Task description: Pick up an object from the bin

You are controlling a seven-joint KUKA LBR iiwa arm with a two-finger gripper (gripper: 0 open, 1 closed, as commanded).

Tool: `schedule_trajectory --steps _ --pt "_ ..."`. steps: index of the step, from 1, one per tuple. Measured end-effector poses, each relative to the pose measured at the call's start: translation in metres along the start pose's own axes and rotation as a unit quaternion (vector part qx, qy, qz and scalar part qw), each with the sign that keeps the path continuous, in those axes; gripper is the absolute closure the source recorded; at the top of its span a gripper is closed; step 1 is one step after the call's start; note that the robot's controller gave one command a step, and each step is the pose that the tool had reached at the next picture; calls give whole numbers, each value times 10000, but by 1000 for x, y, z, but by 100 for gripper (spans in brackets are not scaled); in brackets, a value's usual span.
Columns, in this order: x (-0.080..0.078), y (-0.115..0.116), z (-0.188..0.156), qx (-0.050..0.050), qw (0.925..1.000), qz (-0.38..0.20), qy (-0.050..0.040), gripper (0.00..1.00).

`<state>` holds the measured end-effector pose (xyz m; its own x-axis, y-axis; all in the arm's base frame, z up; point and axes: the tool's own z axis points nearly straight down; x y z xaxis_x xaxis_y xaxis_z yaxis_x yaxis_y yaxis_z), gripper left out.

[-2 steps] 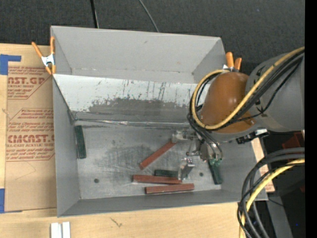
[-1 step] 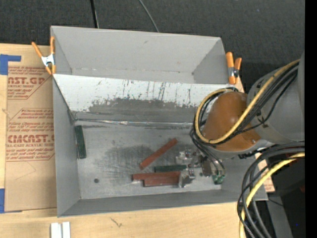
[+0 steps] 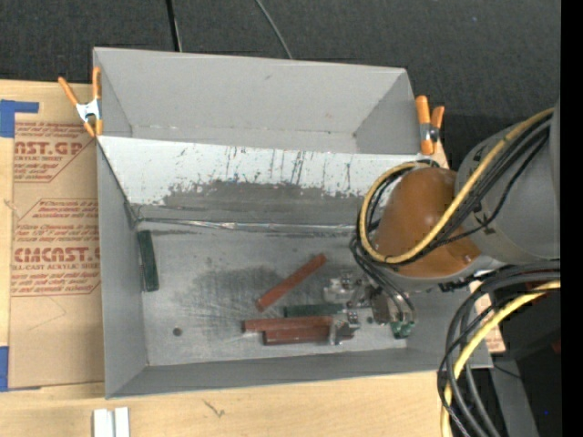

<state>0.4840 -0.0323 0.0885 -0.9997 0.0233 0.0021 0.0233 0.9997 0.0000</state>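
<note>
Bin (image 3: 123,317), grey metal, scuffed floor, holding a few loose sticks. At far left: dark green bar (image 3: 147,260), lying along the left wall, well apart from everything else. Right of centre, a small cluster: reddish-brown slat (image 3: 291,282), on a diagonal with its higher end toward the right; below it, dark green strip (image 3: 308,311), short and nearly level; below that, two reddish-brown blocks side by side, also nearly level, long axes running left to right, touching or just beside the strip. At right: gripper (image 3: 351,312), low over the floor at the right-hand ends of the cluster, hung beneath the arm's orange cover (image 3: 414,226) and looped cables. Nearest items are the dark green strip and the two reddish-brown blocks, all stretching leftward from the gripper. Gripper state: open or closed cannot be told; nothing visibly held. Judgement: the pick turns on these three level sticks, whose long axes point away to the left, so a grasp across their width seems called for. Which of the three is meant is unclear.
</note>
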Motion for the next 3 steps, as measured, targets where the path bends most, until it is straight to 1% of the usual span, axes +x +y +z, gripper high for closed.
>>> schedule_trajectory --steps 1,2,3 --pt "-2 7 -167 -2 9985 544 -22 100" --pt "-2 7 -167 -1 9985 544 -21 100" --pt "-15 21 -64 -5 9909 1343 -5 0"
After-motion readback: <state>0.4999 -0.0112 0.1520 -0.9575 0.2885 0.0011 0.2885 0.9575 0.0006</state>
